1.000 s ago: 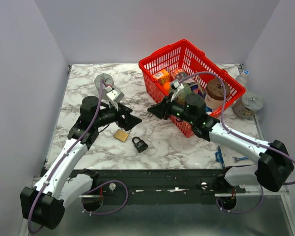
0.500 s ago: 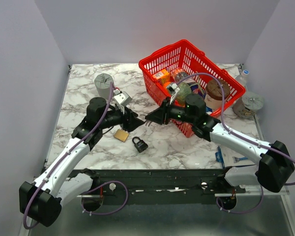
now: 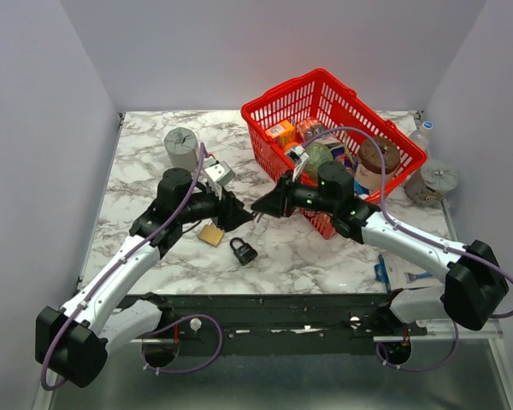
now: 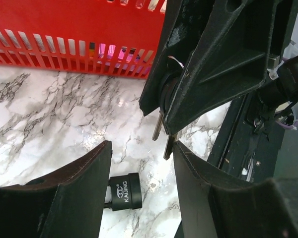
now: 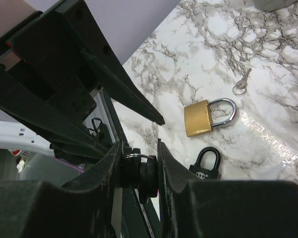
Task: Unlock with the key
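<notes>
My right gripper (image 3: 258,210) is shut on the black plastic heads of a small key bunch (image 5: 141,176) on a ring. In the left wrist view two silver key blades (image 4: 159,130) hang below it. My left gripper (image 4: 141,147) is open, its jaws just under the blades; one blade is right by its right finger (image 4: 198,178). In the top view the two grippers meet tip to tip, the left gripper (image 3: 238,212) beside the right. The black padlock (image 3: 244,250) lies on the marble below them, and also shows between the left jaws (image 4: 123,191). The brass padlock (image 3: 210,235) lies beside it.
A red basket (image 3: 325,79) full of groceries stands behind the right arm. A grey cylinder (image 3: 181,147) stands at the back left. A loose silver key (image 5: 242,82) lies beyond the brass padlock (image 5: 208,116). Jars (image 3: 434,181) stand at the right edge.
My left gripper has swung right towards the right gripper. My right gripper has come a little left and lower with the keys, so the two tips now meet.
</notes>
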Controlling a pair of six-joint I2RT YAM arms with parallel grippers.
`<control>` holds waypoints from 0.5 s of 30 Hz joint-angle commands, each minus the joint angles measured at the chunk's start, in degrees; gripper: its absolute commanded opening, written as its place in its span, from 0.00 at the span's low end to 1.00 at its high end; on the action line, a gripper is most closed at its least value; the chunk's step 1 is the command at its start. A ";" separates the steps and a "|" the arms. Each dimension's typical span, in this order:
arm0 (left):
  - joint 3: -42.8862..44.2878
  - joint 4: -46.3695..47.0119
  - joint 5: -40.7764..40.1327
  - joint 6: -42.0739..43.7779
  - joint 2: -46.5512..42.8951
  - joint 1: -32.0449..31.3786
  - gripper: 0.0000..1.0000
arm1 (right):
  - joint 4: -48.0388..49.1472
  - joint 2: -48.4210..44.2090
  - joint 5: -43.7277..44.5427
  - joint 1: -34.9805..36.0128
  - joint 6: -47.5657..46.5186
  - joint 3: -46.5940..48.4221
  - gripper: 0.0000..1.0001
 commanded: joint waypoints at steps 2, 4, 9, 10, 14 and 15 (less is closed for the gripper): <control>1.80 -0.73 2.39 1.11 2.11 -0.81 0.52 | 0.44 1.03 -3.39 0.12 1.54 2.43 0.01; 1.81 -0.82 2.21 1.20 2.11 -0.89 0.42 | 0.44 1.21 -3.39 0.12 1.63 2.35 0.01; 1.80 -0.91 1.86 1.20 2.02 -1.07 0.20 | 0.44 1.38 -2.87 0.12 1.37 2.00 0.01; 1.80 -0.91 1.86 1.20 2.02 -1.07 0.18 | 0.36 1.47 -2.78 0.04 1.19 1.99 0.01; 1.80 -0.91 2.47 1.20 2.28 -1.07 0.04 | -0.26 2.08 -2.43 0.12 0.14 1.82 0.01; 1.89 -0.91 2.74 1.20 2.37 -1.07 0.00 | -0.35 2.09 -2.34 0.12 -0.13 1.82 0.01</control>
